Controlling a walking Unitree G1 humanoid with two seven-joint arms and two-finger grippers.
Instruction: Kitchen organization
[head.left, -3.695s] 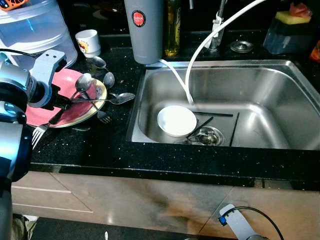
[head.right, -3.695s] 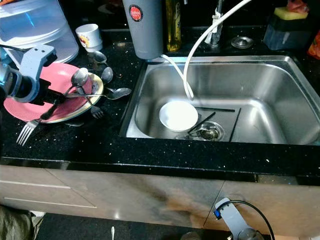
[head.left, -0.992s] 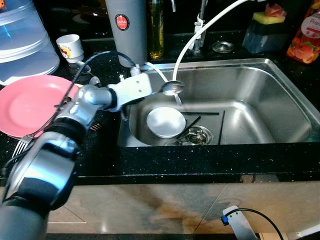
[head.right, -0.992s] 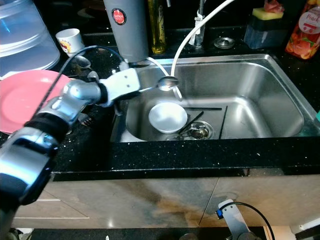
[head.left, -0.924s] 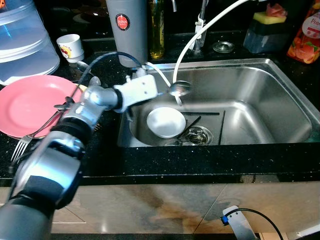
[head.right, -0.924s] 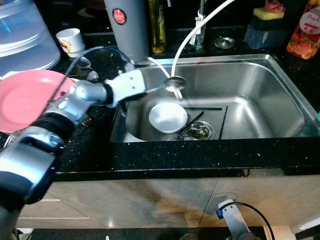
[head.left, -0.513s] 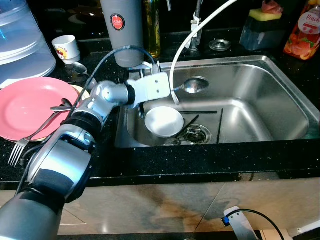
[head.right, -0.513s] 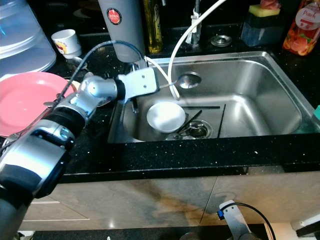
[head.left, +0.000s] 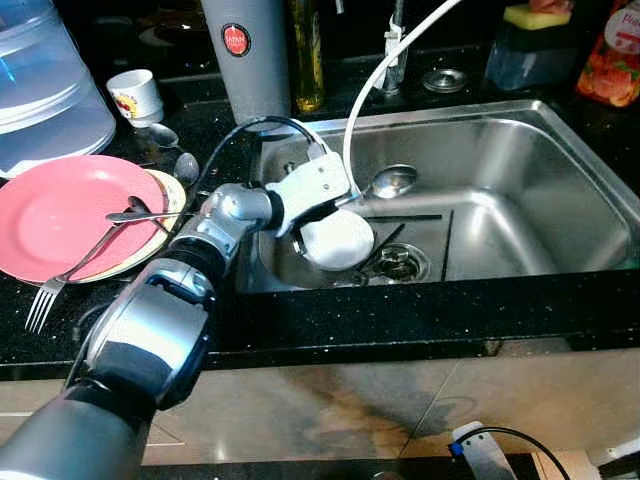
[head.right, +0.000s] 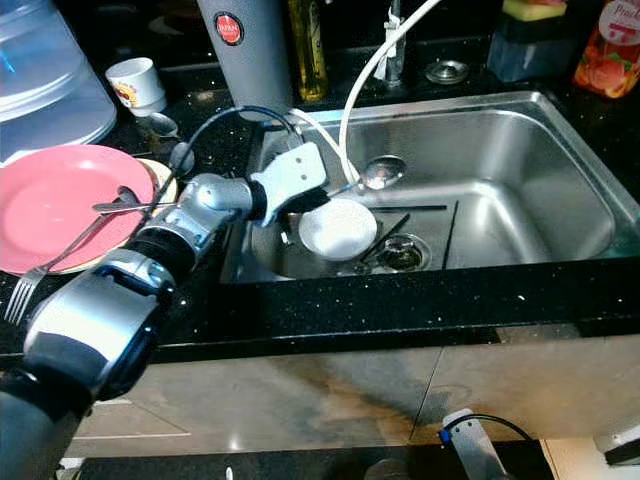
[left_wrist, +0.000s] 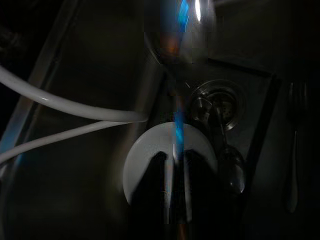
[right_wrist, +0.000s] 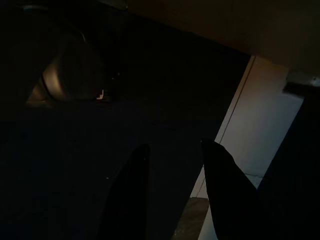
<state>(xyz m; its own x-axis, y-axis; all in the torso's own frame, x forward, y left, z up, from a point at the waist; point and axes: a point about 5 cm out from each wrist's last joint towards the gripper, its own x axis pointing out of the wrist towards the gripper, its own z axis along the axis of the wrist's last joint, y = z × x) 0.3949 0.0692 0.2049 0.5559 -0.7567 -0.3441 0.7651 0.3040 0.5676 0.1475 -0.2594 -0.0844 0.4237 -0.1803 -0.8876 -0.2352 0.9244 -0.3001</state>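
Note:
My left arm reaches over the counter edge into the steel sink (head.left: 520, 130). The left gripper (head.left: 343, 200) is shut on the handle of a metal spoon (head.left: 393, 181), which sticks out low over the basin, just above a white bowl (head.left: 340, 240). In the left wrist view the spoon (left_wrist: 179, 35) runs out from between the fingers, over the bowl (left_wrist: 147, 167) and the drain (left_wrist: 220, 102). A pink plate (head.left: 55, 205) on the left counter carries a spoon and a fork (head.left: 60, 285). The right gripper (right_wrist: 175, 145) hangs open in the dark below the counter.
A white hose (head.left: 365, 100) curves down into the sink beside my gripper. Black chopsticks (head.left: 415, 217) lie by the drain. A grey flask (head.left: 245, 50), oil bottle (head.left: 307, 50), white cup (head.left: 133, 95), clear container (head.left: 45, 90) and loose spoons (head.left: 165, 135) stand along the back left.
My left gripper has carried the spoon from the plate to the sink, and over the last second lowered it further into the basin. The camera shifted slightly.

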